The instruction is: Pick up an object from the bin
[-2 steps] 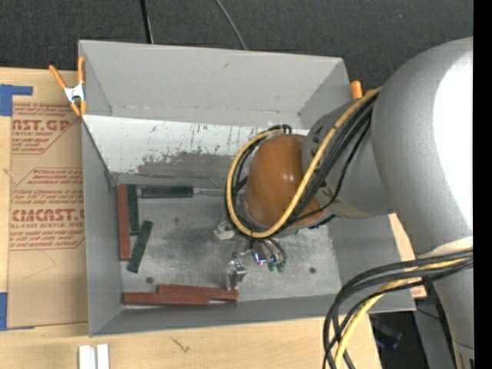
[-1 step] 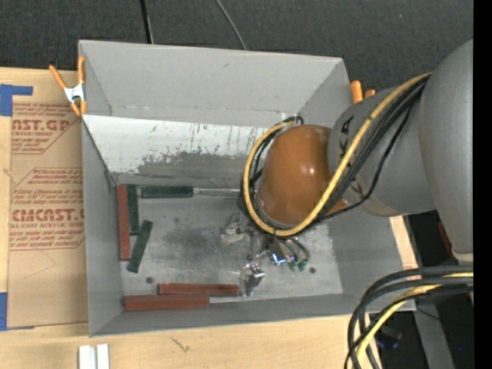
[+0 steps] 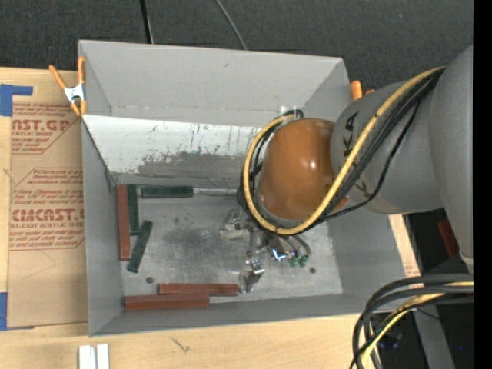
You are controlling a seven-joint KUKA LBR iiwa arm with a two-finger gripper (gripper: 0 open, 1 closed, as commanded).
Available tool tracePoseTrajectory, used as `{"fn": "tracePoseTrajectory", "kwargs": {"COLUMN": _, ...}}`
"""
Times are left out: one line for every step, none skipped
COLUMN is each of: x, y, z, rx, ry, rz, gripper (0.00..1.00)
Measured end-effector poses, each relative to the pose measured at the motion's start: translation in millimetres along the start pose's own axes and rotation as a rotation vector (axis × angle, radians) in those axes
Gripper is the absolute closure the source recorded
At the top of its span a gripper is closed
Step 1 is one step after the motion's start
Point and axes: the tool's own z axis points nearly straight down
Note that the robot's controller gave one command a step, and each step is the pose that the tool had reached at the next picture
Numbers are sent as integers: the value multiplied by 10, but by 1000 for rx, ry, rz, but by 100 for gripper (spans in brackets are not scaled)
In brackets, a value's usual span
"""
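Observation:
My gripper (image 3: 241, 250) hangs low over the bin's floor, right of the middle, under the arm's orange dome. Its two metal fingers stand open, one fingertip (image 3: 231, 226) toward the back and the other (image 3: 249, 277) toward the front, with bare floor between them. The front fingertip is just above the right end of a brown flat bar (image 3: 198, 289) lying along the bin's front wall. A second brown bar (image 3: 165, 304) lies just in front of the first, further left.
By the left wall a brown bar (image 3: 123, 223) lies lengthwise, with a dark green stick (image 3: 139, 244) and a thinner green one (image 3: 132, 206) beside it. Another dark green bar (image 3: 165, 193) lies along the back wall. The arm covers the bin's right side.

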Motion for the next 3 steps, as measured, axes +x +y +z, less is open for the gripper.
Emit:
{"fn": "tracePoseTrajectory", "kwargs": {"x": -9, "y": 190, "z": -92, "rx": -4, "ry": -3, "rz": 21, "gripper": 0}}
{"fn": "tracePoseTrajectory", "kwargs": {"x": 73, "y": -37, "z": 655, "rx": -1, "ry": -11, "rz": 48, "gripper": 100}}
{"fn": "tracePoseTrajectory", "kwargs": {"x": 73, "y": -37, "z": 655, "rx": -1, "ry": -11, "rz": 48, "gripper": 100}}
